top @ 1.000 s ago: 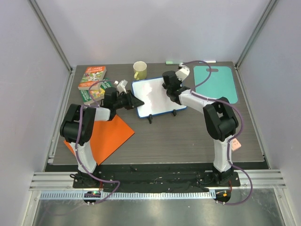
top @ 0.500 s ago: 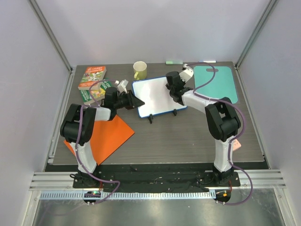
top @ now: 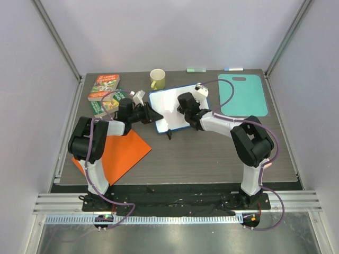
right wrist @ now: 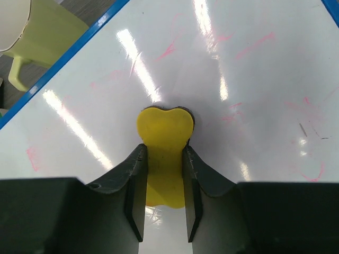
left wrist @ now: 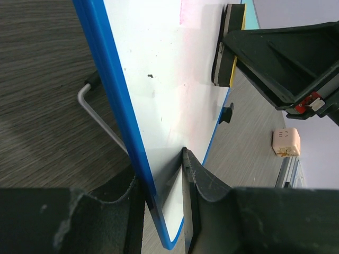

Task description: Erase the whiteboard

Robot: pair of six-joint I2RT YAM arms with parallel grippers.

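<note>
From above, we see the whiteboard [top: 165,108] propped at a tilt on the counter [top: 201,153], towards the back and a little left of the middle. The left hand [top: 157,116] meets the whiteboard's left edge, near its lower corner. The right hand [top: 185,103] sits over the whiteboard's face, right of its centre. A yellow-green mug [top: 157,79] stands just behind the whiteboard's top left corner. Two books [top: 104,87] lie to the whiteboard's left, an orange folder [top: 124,153] lies to its front left, and a teal cutting board [top: 243,95] lies to its right.

In the left wrist view, we see the left hand [left wrist: 159,174] closed down to a narrow gap, with the whiteboard's [left wrist: 159,79] blue frame pinched between its two fingers. A bent wire leg [left wrist: 98,114] shows behind the whiteboard. Further along the white face, an eraser [left wrist: 225,45] with a dark pad and a yellow back lies flat against the board, and the right hand [left wrist: 275,58] has hold of it.

In the right wrist view, we see the right hand [right wrist: 163,151] closed partway, clamping the yellow eraser [right wrist: 165,124] between its fingers. The eraser's far end presses on the whiteboard [right wrist: 254,90]. Faint red marks are scattered over the glossy surface around the eraser. The mug [right wrist: 47,32] shows past the whiteboard's blue edge, at the upper left.
</note>
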